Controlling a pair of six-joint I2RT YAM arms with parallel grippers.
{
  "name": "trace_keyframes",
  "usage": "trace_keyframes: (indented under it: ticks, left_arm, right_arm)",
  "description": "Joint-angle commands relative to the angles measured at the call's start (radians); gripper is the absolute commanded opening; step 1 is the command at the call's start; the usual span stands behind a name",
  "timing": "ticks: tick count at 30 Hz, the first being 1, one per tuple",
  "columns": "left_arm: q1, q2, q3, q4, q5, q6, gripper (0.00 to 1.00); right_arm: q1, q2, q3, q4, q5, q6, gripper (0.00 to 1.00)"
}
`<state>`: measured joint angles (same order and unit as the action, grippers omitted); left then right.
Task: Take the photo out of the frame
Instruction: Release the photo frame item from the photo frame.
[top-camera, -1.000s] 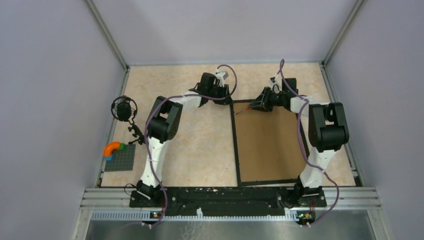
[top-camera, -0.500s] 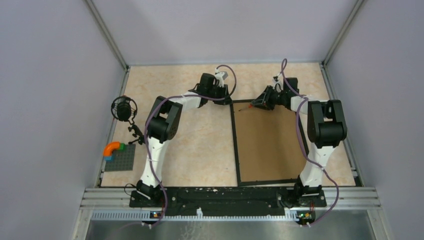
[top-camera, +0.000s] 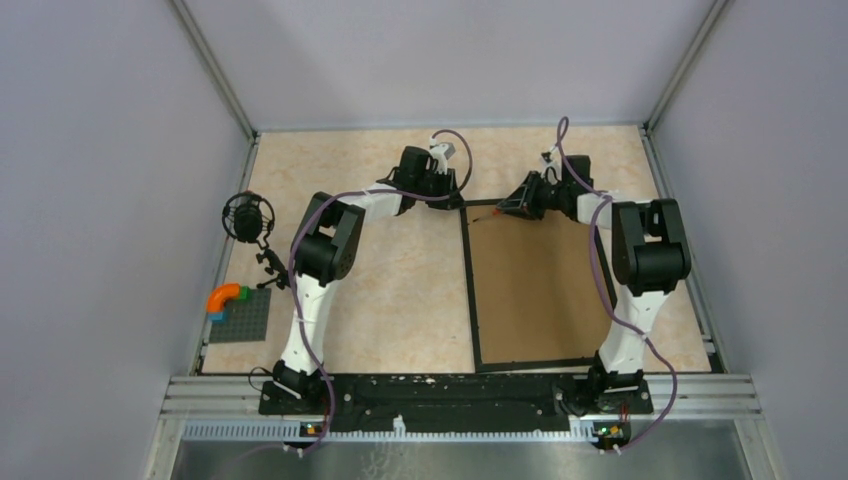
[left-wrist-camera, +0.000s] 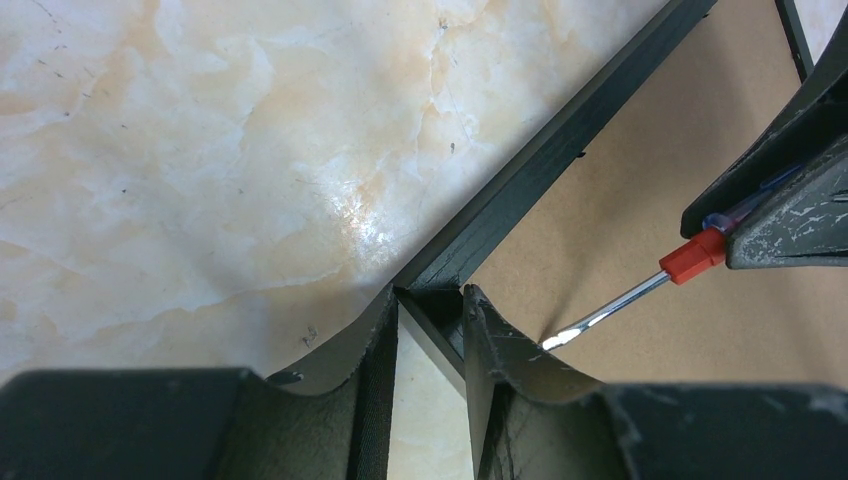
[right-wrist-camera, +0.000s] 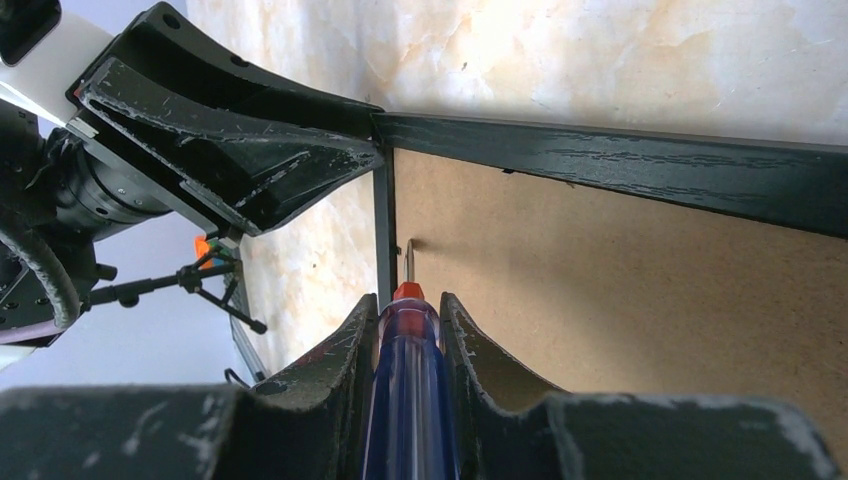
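The frame (top-camera: 471, 290) lies face down on the table, its brown board back (top-camera: 535, 290) facing up. The photo is hidden. My left gripper (top-camera: 462, 203) sits at the frame's far left corner. In the left wrist view it (left-wrist-camera: 428, 292) is part open around that corner of the frame (left-wrist-camera: 545, 150), one finger on each side. My right gripper (top-camera: 512, 208) is shut on a screwdriver (right-wrist-camera: 410, 380) with a blue handle and red collar. The metal tip (left-wrist-camera: 560, 338) rests on the board (right-wrist-camera: 620, 300) just inside the same corner, close to the left gripper's finger (left-wrist-camera: 500, 340).
A black round device on a stand (top-camera: 247, 217) is at the table's left edge. In front of it lies a grey baseplate (top-camera: 240, 318) with an orange and blue brick (top-camera: 224, 296). Enclosure walls close off the left, right and far sides.
My right gripper has shifted slightly toward the frame's far edge with the screwdriver in it. The left arm has stayed at the corner.
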<state>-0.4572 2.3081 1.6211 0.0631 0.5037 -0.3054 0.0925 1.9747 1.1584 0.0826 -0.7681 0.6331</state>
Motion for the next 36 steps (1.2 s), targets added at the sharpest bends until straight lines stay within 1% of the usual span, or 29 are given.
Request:
trace_keyframes:
  ticks: [1, 10, 18, 23, 31, 36]
  left_arm:
    - [-0.019, 0.045, -0.037, -0.108, -0.001, 0.005, 0.33]
    - [-0.019, 0.054, -0.04, -0.106, 0.006, -0.003, 0.33]
    - [-0.021, 0.052, -0.042, -0.105, 0.008, -0.008, 0.33]
    - [-0.021, 0.049, -0.047, -0.103, 0.008, -0.008, 0.33]
    - [-0.026, 0.049, -0.059, -0.097, 0.011, -0.008, 0.33]
    - [-0.032, 0.052, -0.061, -0.095, 0.013, -0.006, 0.33]
  right_arm:
    - [0.01, 0.007, -0.025, 0.042, 0.0, 0.012, 0.0]
    - [0.01, 0.013, -0.08, 0.098, -0.02, 0.051, 0.0]
    - [0.011, 0.02, -0.097, 0.133, 0.01, 0.071, 0.0]
    - [0.007, 0.01, -0.103, 0.129, 0.06, 0.058, 0.0]
    - [0.013, 0.019, -0.107, 0.14, 0.067, 0.049, 0.0]
    - [0.026, 0.031, -0.116, 0.188, 0.057, 0.069, 0.0]
